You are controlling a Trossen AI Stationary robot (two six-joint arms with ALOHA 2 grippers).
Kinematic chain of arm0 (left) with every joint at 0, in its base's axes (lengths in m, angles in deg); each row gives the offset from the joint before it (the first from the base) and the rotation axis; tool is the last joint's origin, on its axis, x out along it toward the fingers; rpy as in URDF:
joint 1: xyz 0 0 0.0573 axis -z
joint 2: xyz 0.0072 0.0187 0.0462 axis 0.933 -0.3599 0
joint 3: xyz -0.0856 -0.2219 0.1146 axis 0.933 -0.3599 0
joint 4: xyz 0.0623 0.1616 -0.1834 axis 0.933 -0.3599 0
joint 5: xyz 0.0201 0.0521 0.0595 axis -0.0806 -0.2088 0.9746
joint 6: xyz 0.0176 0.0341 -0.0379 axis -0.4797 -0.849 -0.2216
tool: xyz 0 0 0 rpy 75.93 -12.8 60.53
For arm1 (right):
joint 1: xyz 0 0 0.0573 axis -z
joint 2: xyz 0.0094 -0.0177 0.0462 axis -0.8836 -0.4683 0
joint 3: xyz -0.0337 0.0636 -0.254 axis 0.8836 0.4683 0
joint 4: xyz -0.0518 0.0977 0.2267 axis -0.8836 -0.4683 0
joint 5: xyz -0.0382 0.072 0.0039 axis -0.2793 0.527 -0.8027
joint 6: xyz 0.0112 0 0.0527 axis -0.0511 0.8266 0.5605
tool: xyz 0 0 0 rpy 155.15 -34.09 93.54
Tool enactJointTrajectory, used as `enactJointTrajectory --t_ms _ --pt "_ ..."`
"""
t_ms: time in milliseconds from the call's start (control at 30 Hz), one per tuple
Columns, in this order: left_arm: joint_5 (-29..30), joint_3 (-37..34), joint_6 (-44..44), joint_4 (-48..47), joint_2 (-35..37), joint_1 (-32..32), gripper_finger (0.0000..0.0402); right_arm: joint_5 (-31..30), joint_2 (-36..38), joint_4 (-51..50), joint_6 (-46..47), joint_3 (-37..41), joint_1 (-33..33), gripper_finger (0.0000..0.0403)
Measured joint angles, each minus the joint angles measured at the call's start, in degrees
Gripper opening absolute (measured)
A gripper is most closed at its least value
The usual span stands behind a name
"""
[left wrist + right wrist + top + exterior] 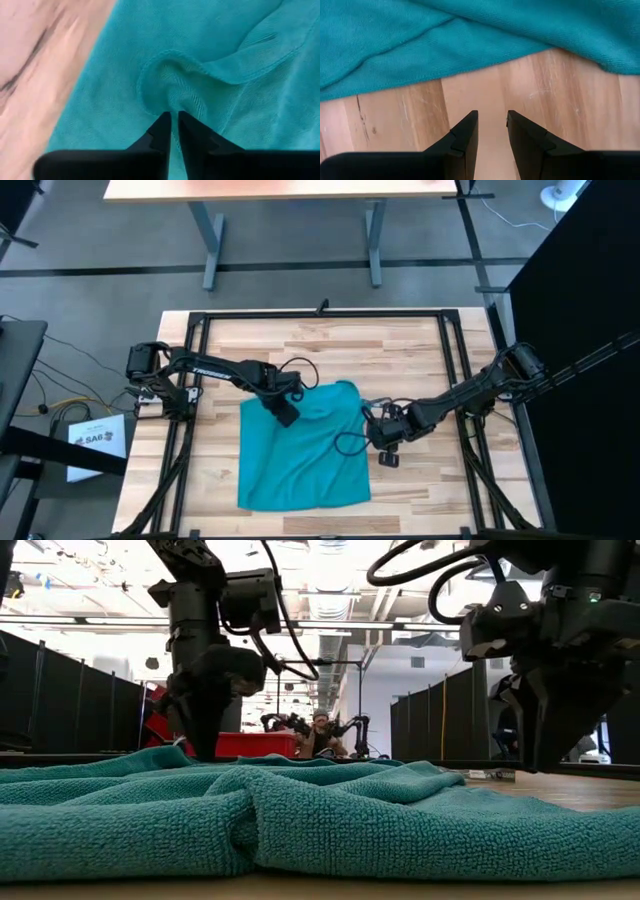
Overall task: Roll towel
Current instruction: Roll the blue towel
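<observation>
The teal towel (300, 455) lies spread on the wooden table, wrinkled, with folds bunched along its far edge (340, 395). My left gripper (285, 412) is down on the towel's far left part and shut on a raised fold of it (172, 95). My right gripper (387, 452) stands open just off the towel's right edge. Its fingers (465, 135) are over bare wood with nothing between them, and the towel's edge (470, 55) lies just ahead of them. In the low view the towel (300, 820) fills the foreground in soft ridges. My left gripper pinches a small raised fold of the towel (175, 102) between its two fingertips, near the towel's far left corner. The fingers come from above, slanting down. The cloth puckers up into the pinch, and the rest of the towel lies on the table.
A black metal frame (320, 315) runs around the tabletop. A loop of my right arm's cable (348, 442) hangs over the towel's right side. Bare wood (420, 360) lies far and right of the towel. A red bin (250, 745) shows in the room behind.
</observation>
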Motion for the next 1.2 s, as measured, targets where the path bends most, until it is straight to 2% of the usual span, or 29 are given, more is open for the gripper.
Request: enactJointTrajectory --t_ms 300,700,800,1000,1200 --pt "1.0 0.0 0.0 -0.5 0.0 0.0 0.0084 0.0 0.0 0.9 0.0 0.0 0.2 0.0093" --pt "3.0 -1.7 -1.1 0.5 0.0 -0.3 0.0089 0.0 0.0 0.8 0.0 0.0 0.4 0.0093" --pt "3.5 -1.7 -1.0 0.4 0.0 -0.3 0.0075 0.0 0.0 0.9 0.0 0.0 0.4 0.0093" --pt "4.2 -1.7 -1.1 0.2 0.0 -0.3 0.0010 0.0 0.0 0.9 0.0 0.0 0.4 0.0093" --pt "4.7 -1.3 1.1 -5.5 2.0 0.2 0.0001 0.0 0.0 0.6 0.0 0.0 0.4 0.0093"
